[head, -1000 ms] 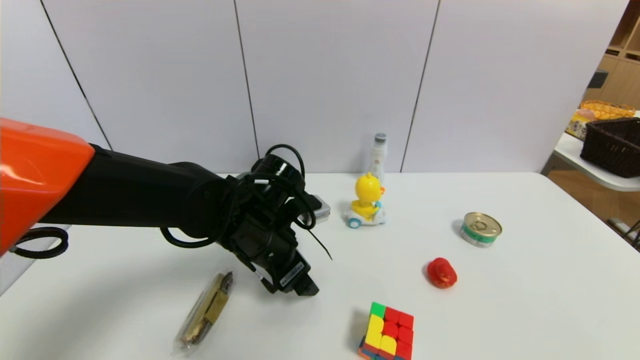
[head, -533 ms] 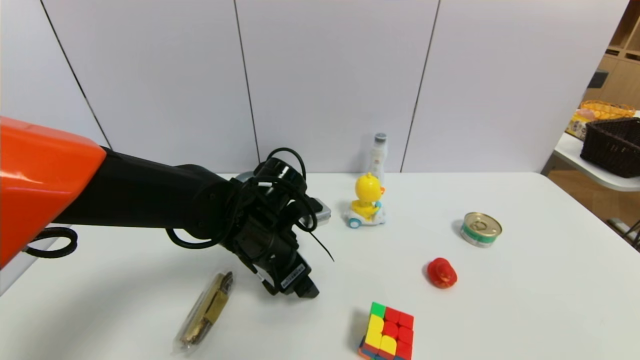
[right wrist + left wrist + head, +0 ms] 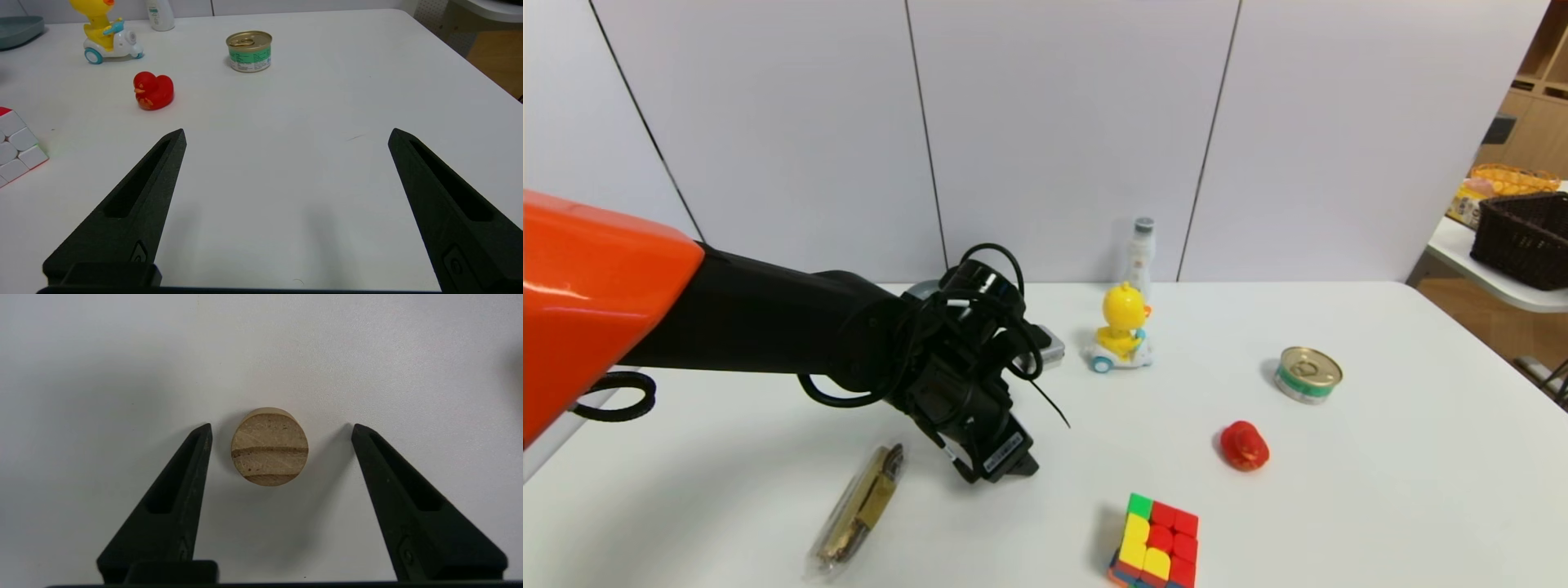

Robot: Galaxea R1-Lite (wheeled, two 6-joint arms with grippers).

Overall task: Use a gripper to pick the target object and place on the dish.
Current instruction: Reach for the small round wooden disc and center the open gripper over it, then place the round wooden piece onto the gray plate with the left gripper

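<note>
One wrapped brass item (image 3: 859,508) lower left. Left gripper (image 3: 281,430) spread, untouching, around one wooden knob (image 3: 269,446) at frame centre. One dish (image 3: 19,29) upper left. Two ducks, one can (image 3: 1307,374). Right gripper (image 3: 286,136) parked, spread.

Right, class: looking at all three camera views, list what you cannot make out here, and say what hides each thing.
- Wooden knob: absent from the head view, hidden under the left gripper; only the left wrist view shows it.
- Dish: cut off by the right wrist picture's edge; in the head view the left arm covers most of it.
- Right gripper: outside the head view.
- Tin can: label print too small to read.
</note>
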